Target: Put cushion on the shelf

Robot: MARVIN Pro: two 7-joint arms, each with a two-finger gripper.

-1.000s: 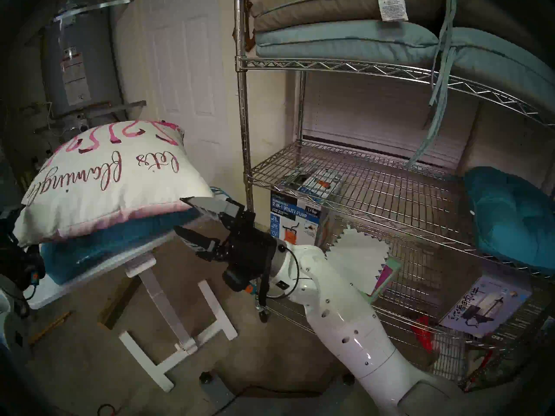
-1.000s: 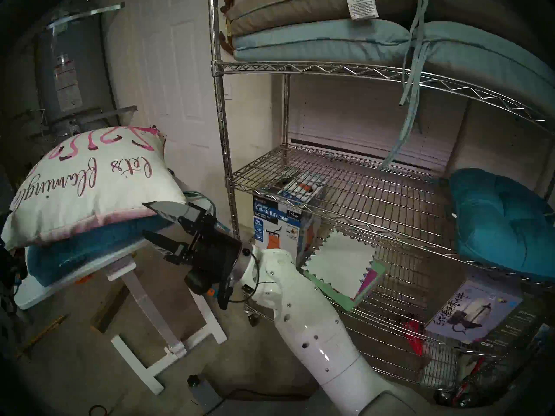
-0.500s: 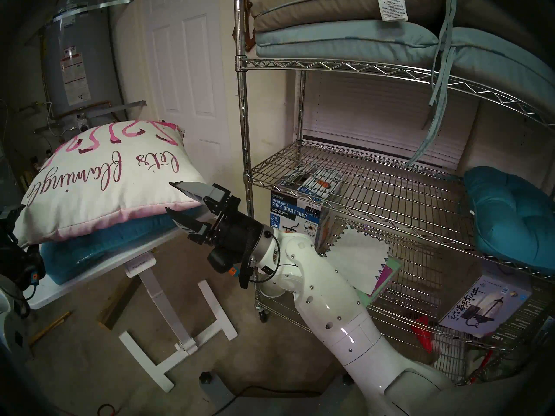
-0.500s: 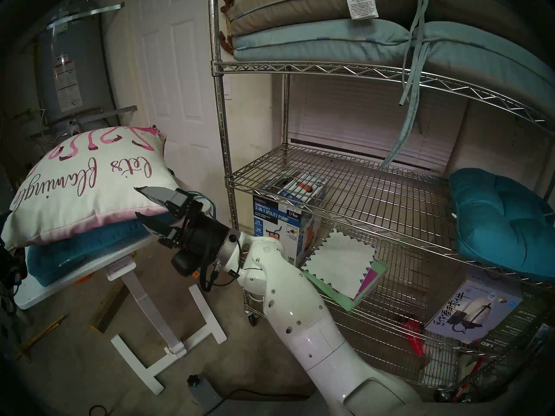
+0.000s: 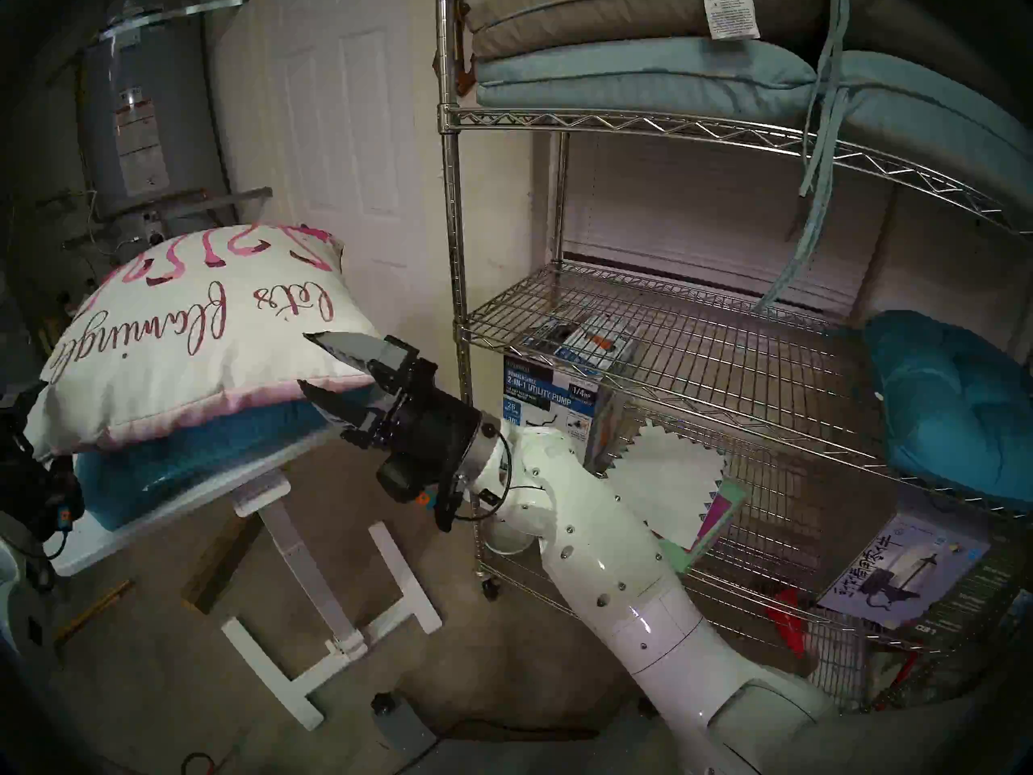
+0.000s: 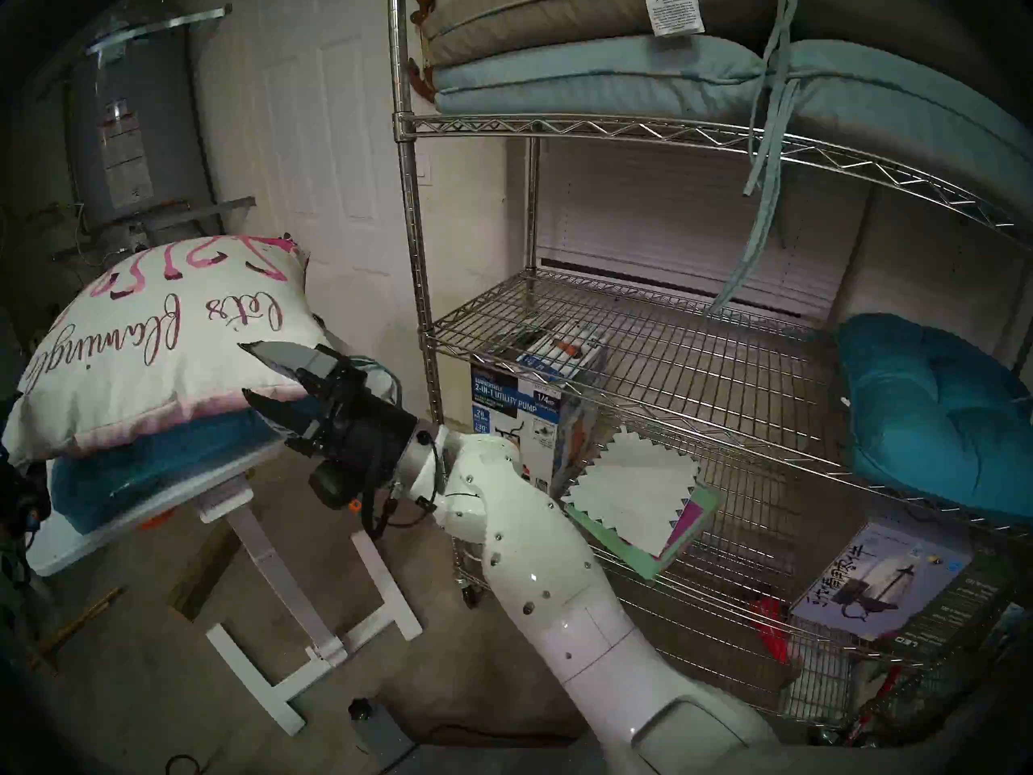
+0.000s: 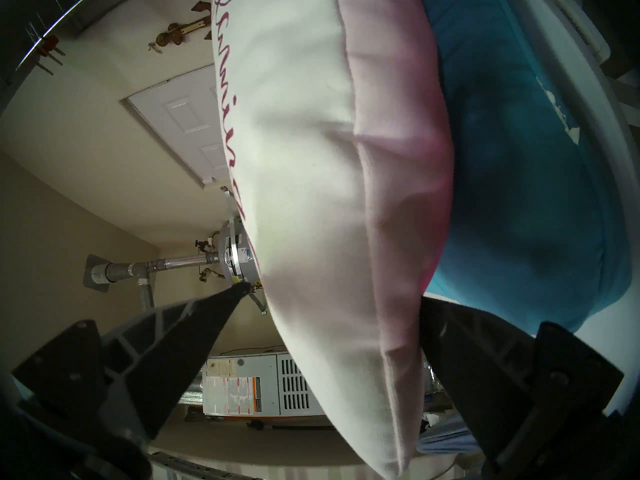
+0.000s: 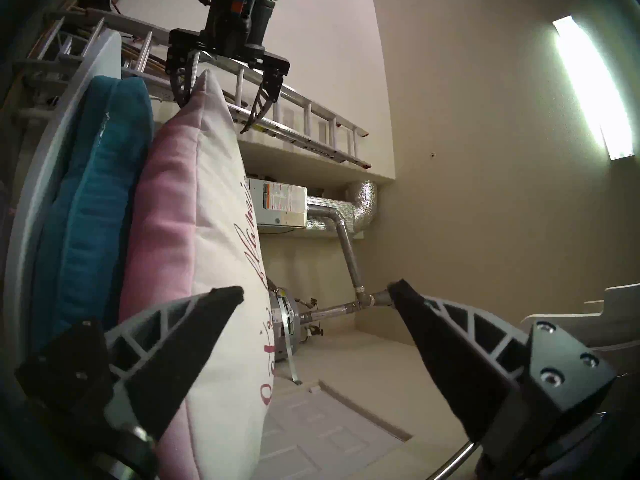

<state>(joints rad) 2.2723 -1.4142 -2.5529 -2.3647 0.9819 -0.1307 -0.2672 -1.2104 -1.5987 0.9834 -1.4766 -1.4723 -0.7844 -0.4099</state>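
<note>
In the head stereo left view, the cushion (image 5: 195,337) lies cream face up at nine o'clock on a teal seat pad (image 5: 184,466), which rests on the small white table (image 5: 184,502). The right gripper (image 5: 304,360) reaches in from four o'clock, jaws spread wide near the cushion's right corner but not around it, the lower finger in front of its side; nothing is clamped. The shelf (image 5: 671,343) stands at three o'clock, its middle tier mostly bare, with only a second teal seat pad (image 5: 950,399) at its far right end. The top tier holds flat grey and pale blue pads (image 5: 643,69).

The head stereo right view shows the same.

In the left wrist view, the left gripper (image 7: 332,295) is wide open, straddling the cushion's opposite edge without squeezing.

In the right wrist view, the cushion's seam runs from six toward twelve o'clock, passing the eight o'clock finger rather than centred. Both arms look equally near.
</note>
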